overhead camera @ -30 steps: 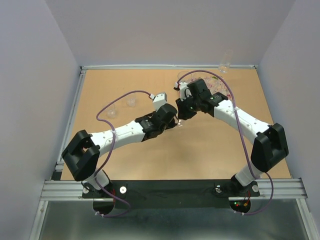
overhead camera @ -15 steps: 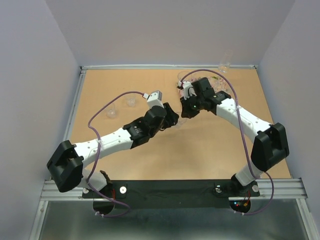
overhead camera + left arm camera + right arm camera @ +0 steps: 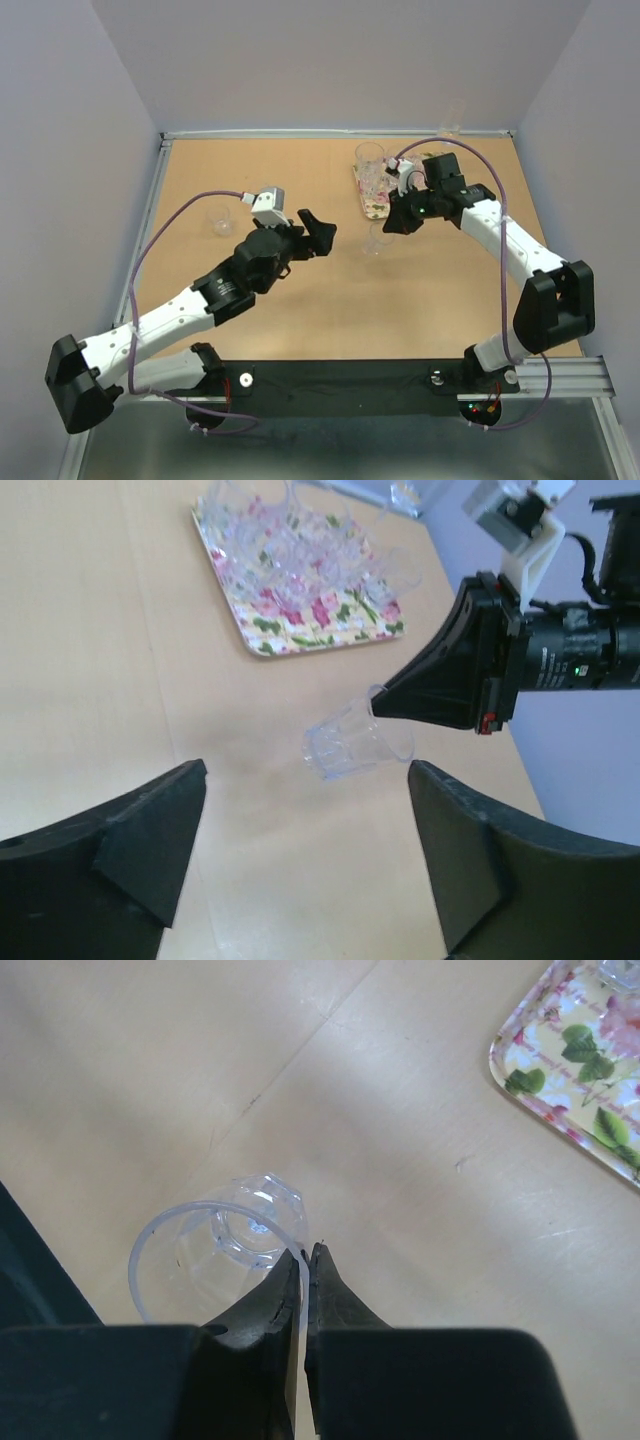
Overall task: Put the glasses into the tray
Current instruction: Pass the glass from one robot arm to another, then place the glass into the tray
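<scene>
Tan tabletop (image 3: 300, 330): one tumbler (image 3: 355, 745) is sitting tilted in my grip, near the tray (image 3: 262, 648) but apart from it.
I am clenching my right pincer (image 3: 305, 1252) on its rim. Other glasses (image 3: 290, 550) are crowding the floral tray. My left pincer (image 3: 312, 235) is standing released, jaws wide, facing the tumbler. Two glasses are standing well to the left.

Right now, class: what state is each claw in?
Left claw: open, holding nothing.
Right claw: closed on the rim of a clear glass.
</scene>
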Controlling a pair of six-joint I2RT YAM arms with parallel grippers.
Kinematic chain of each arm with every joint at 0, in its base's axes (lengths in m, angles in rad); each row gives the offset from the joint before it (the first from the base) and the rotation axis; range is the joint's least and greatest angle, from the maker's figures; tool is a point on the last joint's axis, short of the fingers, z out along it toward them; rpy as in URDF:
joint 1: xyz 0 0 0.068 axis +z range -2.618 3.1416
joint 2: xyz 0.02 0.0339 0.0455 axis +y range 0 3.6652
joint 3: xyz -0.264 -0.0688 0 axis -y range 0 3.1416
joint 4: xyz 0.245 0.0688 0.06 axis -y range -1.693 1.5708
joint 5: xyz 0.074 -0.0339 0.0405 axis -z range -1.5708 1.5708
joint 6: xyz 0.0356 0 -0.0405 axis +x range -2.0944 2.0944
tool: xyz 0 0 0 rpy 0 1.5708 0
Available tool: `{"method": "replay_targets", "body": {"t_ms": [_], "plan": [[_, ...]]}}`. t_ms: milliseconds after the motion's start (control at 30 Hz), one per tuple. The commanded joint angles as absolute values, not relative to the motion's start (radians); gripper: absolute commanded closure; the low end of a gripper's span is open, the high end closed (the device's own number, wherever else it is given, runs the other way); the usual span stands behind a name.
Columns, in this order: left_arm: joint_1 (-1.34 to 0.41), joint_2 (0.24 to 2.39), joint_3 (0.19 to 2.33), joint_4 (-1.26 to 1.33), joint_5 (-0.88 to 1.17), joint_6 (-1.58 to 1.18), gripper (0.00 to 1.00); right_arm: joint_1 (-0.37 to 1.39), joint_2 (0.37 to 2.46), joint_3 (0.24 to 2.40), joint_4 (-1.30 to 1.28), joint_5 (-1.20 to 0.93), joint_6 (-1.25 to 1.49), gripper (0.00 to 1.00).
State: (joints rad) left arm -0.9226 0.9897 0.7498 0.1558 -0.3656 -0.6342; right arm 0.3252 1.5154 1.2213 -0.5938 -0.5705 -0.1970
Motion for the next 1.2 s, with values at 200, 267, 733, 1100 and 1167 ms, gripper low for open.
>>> {"method": "replay_targets", "body": {"t_ms": [200, 267, 733, 1100, 1167], "plan": [[-0.900, 0.819, 0.761, 0.069, -0.526, -0.321, 0.01, 0.190, 1.414, 1.187, -0.557, -0.629, -0.301, 1.00], [-0.897, 0.802, 0.796, 0.037, -0.538, -0.273, 0.01, 0.160, 1.398, 1.177, -0.543, -0.624, -0.302, 1.00], [-0.896, 0.749, 0.787, -0.077, -0.742, -0.017, 0.01, -0.005, 1.353, 1.063, -0.330, -0.519, -0.218, 1.00], [-0.874, 0.652, 0.735, -0.063, -0.756, -0.018, 0.01, -0.049, 1.400, 1.006, -0.058, -0.170, 0.090, 0.99], [-0.867, 0.627, 0.726, -0.054, -0.747, -0.014, 0.01, -0.049, 1.439, 1.011, -0.040, -0.118, 0.133, 1.00]]}}
